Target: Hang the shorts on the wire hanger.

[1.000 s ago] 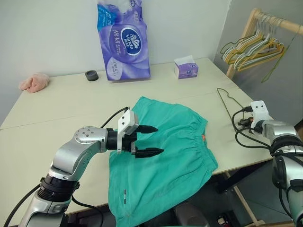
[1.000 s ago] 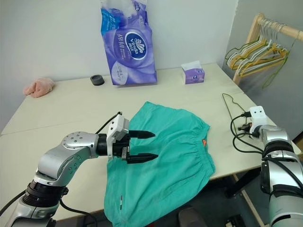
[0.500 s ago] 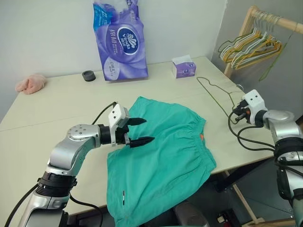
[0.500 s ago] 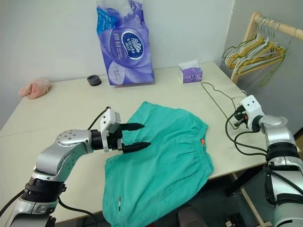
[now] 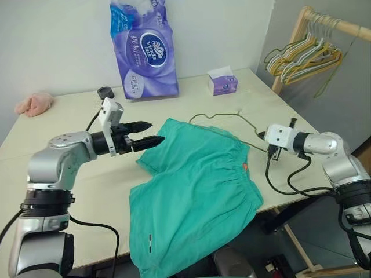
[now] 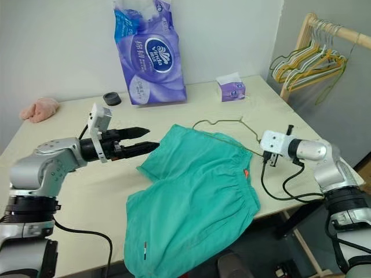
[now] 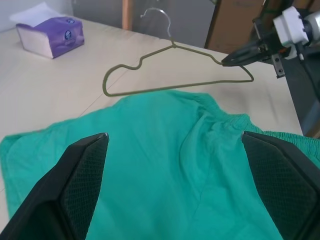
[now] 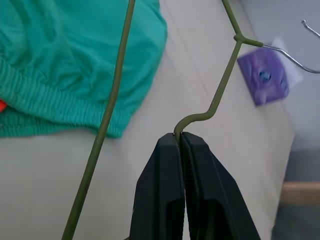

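**Hanger held over the desk beside the shorts**

Pale cream desk against a white wall; a wooden rack stands past the desk's far right corner with a bunch of yellow and pale-green hangers on its rail.

Along the desk's far edge: a tall purple pack of tissue rolls, a small black ring-shaped item to its left, a purple tissue box to its right, and a pink cloth lump near the far left corner.

The shorts lie spread on the near half of the desk, teal-green. The gathered waistband faces the right, with a small orange tie at its edge. The lower leg hem hangs over the front edge of the desk.

Right tool: 2 black fingers pressed together, clamped on the wire hanger at the bend of 1 shoulder. The hanger is lifted off the desk and tilted hook end up, its triangle reaching left over the far corner of the shorts, its hook toward the tissue box.

Left tool: fingers spread wide, holding nothing. It points to the right, tips above the shorts' far left corner, clear of the fabric.
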Robot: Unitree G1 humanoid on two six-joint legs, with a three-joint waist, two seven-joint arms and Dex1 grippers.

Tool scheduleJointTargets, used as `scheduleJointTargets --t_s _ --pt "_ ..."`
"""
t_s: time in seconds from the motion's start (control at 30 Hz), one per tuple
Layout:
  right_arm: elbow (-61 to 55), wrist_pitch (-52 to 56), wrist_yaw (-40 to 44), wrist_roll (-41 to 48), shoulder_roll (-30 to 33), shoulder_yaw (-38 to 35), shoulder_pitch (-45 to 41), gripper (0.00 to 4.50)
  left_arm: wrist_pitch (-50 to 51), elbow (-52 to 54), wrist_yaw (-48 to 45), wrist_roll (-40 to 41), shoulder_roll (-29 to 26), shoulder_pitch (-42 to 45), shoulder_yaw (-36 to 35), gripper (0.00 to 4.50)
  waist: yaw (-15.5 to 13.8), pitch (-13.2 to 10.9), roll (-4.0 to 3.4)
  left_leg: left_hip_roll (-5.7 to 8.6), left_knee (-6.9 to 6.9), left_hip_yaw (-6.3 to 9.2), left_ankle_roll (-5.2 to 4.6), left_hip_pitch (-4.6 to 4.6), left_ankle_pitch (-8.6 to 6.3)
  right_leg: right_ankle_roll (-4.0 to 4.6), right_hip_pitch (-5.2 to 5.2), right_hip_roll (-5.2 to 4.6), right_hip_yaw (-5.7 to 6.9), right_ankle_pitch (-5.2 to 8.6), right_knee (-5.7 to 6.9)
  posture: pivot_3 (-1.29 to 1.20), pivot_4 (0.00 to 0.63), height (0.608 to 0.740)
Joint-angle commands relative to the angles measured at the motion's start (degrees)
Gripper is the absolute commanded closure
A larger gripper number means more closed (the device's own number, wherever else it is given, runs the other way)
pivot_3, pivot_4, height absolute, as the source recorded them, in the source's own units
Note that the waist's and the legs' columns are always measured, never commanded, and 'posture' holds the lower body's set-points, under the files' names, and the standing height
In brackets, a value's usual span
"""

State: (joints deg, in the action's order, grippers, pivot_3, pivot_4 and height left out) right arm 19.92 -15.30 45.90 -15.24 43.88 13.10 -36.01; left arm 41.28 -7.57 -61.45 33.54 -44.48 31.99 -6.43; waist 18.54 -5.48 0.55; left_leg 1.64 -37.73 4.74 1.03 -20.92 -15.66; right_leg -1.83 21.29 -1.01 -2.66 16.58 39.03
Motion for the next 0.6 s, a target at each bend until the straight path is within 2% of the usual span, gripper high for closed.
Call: scheduleJointTargets --t_s 0.03,0.37,0.6 --pt "-1.8 -11.3 -4.1 -3.5 0.2 0.8 -4.0 4.49 2.0 -2.0 -3.1 0.4 -2.5 2.1 -0.3 0.0 0.2 0.0 0.0 0.01 0.0 -0.01 0.0 0.0 0.0 0.0 0.01 0.0 -0.01 0.0 0.0 -0.33 0.062 0.74" --pt "2.6 -32.8 -9.9 -7.0 -1.1 4.1 -8.2 4.49 -1.6 -3.2 -8.6 -5.2 -5.2 -0.9 5.4 0.0 0.4 0.0 0.01 0.01 -0.01 0.02 0.02 0.0 0.0 0.19 0.0 -0.02 -0.01 -0.11 0.0 -0.34 0.066 0.74" --pt "5.3 -36.5 -8.6 -6.7 -1.5 5.8 -8.7 4.49 -1.5 -0.3 -11.4 -4.5 -5.9 -3.0 5.4 0.0 0.5 -0.1 0.03 0.01 -0.01 0.01 0.02 0.0 0.0 0.19 0.0 -0.02 -0.03 -0.11 0.01 -0.34 0.065 0.74"
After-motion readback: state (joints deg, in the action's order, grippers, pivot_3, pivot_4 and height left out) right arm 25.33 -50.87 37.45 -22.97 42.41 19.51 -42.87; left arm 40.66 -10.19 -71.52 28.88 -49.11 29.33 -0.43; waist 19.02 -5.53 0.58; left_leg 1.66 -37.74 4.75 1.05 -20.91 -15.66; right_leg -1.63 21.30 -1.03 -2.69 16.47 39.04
